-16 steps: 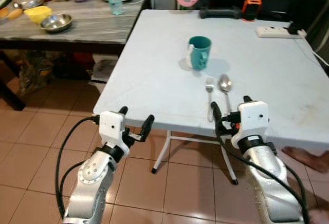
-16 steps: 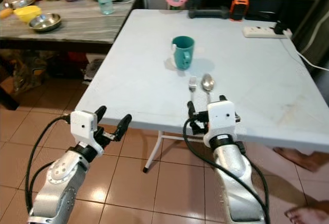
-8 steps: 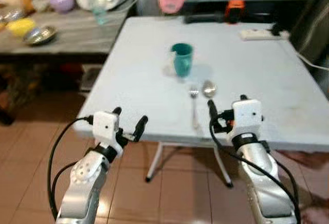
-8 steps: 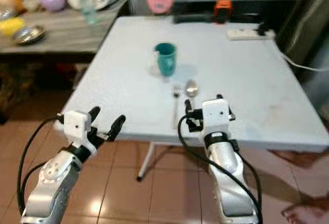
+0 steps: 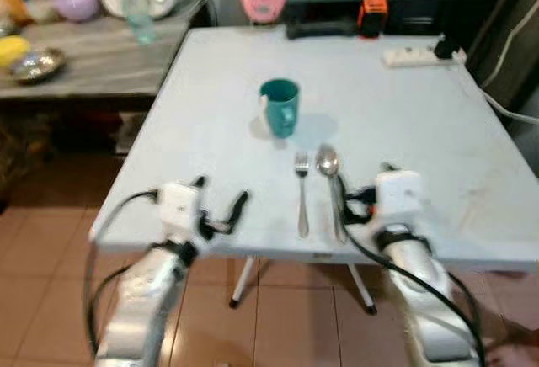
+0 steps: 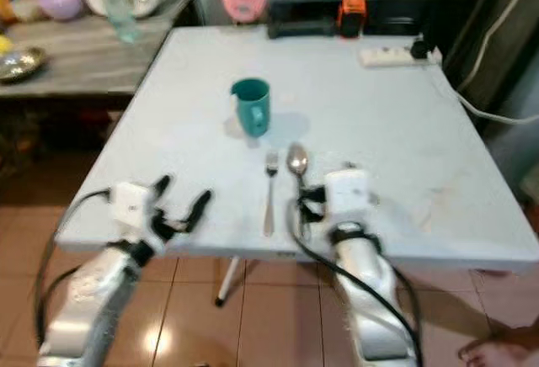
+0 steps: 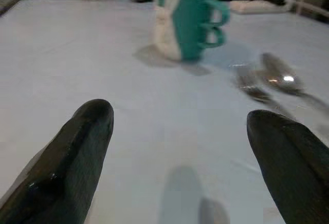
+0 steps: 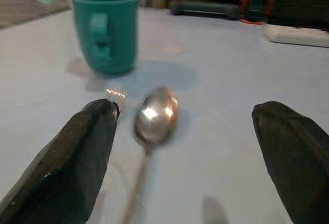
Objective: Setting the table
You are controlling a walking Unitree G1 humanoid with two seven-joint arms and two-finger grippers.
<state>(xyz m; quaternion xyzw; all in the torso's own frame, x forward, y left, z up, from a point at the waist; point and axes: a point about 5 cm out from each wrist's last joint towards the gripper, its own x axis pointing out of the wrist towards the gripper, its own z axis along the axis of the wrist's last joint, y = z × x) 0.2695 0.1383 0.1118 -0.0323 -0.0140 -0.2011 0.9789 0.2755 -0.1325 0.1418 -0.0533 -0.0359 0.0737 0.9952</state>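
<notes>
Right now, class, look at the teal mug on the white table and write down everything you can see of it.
The teal mug stands upright on the white table, toward its middle. It is a plain, opaque cup, ceramic or plastic by its look, with a handle on the side facing the robot. A white patch shows on one side in the left wrist view. Its inside cannot be seen. The fork and spoon lie apart from it, nearer the robot. Nothing touches the mug but the table.

We hold our left gripper (image 5: 221, 210) over the near edge of the table (image 5: 404, 98), fingers spread wide; our right gripper (image 5: 362, 201) sits further right along that edge, likewise spread
</notes>
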